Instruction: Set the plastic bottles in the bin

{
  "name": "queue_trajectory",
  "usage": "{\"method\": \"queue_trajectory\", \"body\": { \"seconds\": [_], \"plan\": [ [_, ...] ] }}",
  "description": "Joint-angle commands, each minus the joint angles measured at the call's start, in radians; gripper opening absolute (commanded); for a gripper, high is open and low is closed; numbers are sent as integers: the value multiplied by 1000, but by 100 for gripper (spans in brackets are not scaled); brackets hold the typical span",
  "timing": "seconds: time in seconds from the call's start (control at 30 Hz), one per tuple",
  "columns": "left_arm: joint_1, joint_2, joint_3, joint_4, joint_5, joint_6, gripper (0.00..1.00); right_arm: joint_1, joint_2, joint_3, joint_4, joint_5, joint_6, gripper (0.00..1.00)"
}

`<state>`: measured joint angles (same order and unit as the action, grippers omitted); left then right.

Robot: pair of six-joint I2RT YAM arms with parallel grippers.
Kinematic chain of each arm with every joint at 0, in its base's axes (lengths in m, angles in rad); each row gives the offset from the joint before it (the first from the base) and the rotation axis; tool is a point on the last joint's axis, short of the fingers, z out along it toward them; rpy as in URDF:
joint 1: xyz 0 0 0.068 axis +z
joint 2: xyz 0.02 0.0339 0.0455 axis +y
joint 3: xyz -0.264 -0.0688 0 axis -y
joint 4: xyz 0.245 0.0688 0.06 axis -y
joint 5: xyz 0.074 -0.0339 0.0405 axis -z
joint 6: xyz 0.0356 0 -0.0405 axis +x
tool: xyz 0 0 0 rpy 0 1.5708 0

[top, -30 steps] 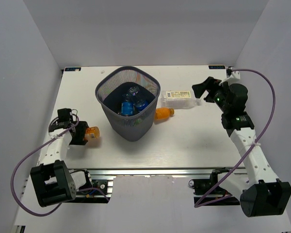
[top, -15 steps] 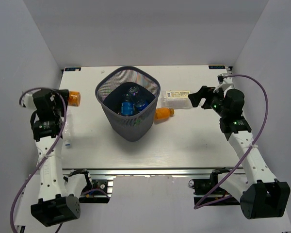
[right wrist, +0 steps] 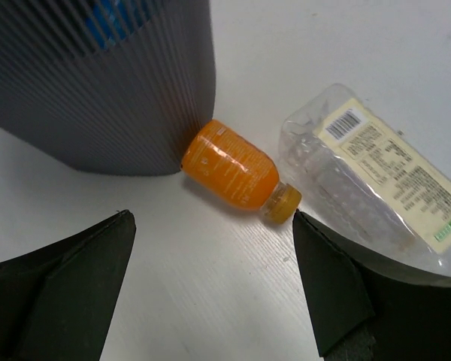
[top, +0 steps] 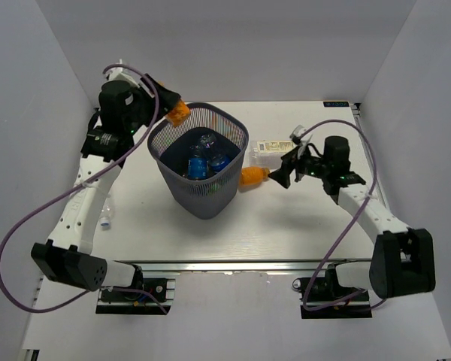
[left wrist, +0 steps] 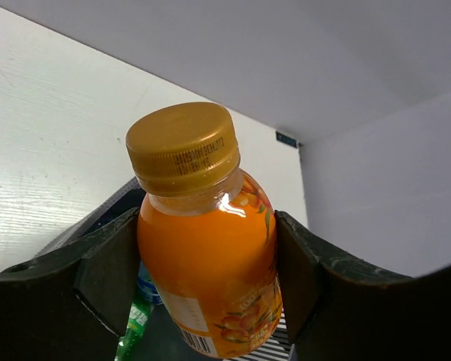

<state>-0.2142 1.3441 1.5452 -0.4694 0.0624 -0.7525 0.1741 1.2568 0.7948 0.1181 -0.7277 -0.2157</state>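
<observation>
Nearest of all, at the bin's 8 o'clock, a clear bottle (top: 105, 209) lies on the table (top: 286, 226) beside the left arm, too small to read. Over at 3 o'clock the right gripper (top: 280, 175) hangs low with its fingers spread wide and nothing between them. Right in front of it lies the loose orange bottle (right wrist: 231, 167), on its side, base against the bin wall, cap pointing to 3 o'clock.

Now the bin (top: 203, 199) itself, dark mesh, mid-table. Down inside sit two blue-label bottles (top: 198, 167) and a clear one (top: 207, 139) behind them. The left wrist view catches a green bottle (left wrist: 134, 325) in there too.

At 2 o'clock, just beside the loose bottle's cap, the white-label bottle (right wrist: 376, 173) lies flat. Its label shows a barcode and blocks of fine print, too small to read.

Farthest, over the rim at 11 o'clock, the left gripper (top: 171, 107) pinches the held orange bottle (left wrist: 210, 278) by its body, a finger on each side. Its gold cap carries a stamped code I can't make out. The label shows orange fruit and a barcode low down.
</observation>
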Motion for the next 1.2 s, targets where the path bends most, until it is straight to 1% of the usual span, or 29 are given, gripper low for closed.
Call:
{"method": "queue_trajectory", "body": {
  "seconds": [0.0,0.03,0.1,0.13,0.2,0.23,0.27,0.37,0.47,0.53,0.6,0.7,0.73,0.77,0.8,0.83,0.9,0.93,1.03,1.13,1.17],
  "plan": [
    [-72,15,65,-51,-45,122,50,77,85,41,52,-26,-244,89],
    [-106,39,72,-75,-49,134,53,90,108,52,63,-1,-252,89],
    [-125,62,96,-106,-91,166,58,111,179,87,89,11,-263,89],
    [-134,78,104,-136,-99,182,70,119,197,96,110,13,-293,89],
    [-134,79,113,-158,-118,188,81,157,236,110,126,42,-342,89],
    [-136,72,113,-160,-124,199,98,171,245,115,135,77,-390,89],
    [-136,66,112,-161,-125,203,98,197,254,119,132,94,-408,89],
    [-136,43,105,-163,-154,209,98,219,283,132,129,132,-450,89],
    [-134,33,101,-169,-214,205,98,219,319,138,140,128,-474,89],
    [-129,36,116,-190,-282,197,98,226,354,164,137,146,-487,89],
    [-114,49,134,-219,-308,196,98,240,386,185,111,165,-543,89],
    [-39,44,138,-232,-299,177,98,258,427,236,45,168,-624,89],
    [28,40,119,-232,-270,156,98,261,438,250,25,169,-646,89],
    [60,30,101,-232,-256,145,98,263,461,280,-1,168,-668,89],
    [96,11,76,-229,-247,131,98,263,473,296,-59,166,-707,89],
    [152,-2,14,-226,-253,99,98,265,483,306,-84,166,-727,89],
    [209,-40,-60,-206,-253,70,98,265,498,308,-112,169,-781,89],
    [216,-48,-130,-201,-243,41,98,265,501,301,-107,168,-794,89],
    [306,-60,-232,-210,-240,-28,98,265,529,294,-107,140,-791,89],
    [363,-66,-287,-230,-242,-80,98,265,565,308,-117,94,-778,89],
    [377,-69,-315,-230,-239,-88,98,266,575,322,-144,85,-778,89]
  ]
}}
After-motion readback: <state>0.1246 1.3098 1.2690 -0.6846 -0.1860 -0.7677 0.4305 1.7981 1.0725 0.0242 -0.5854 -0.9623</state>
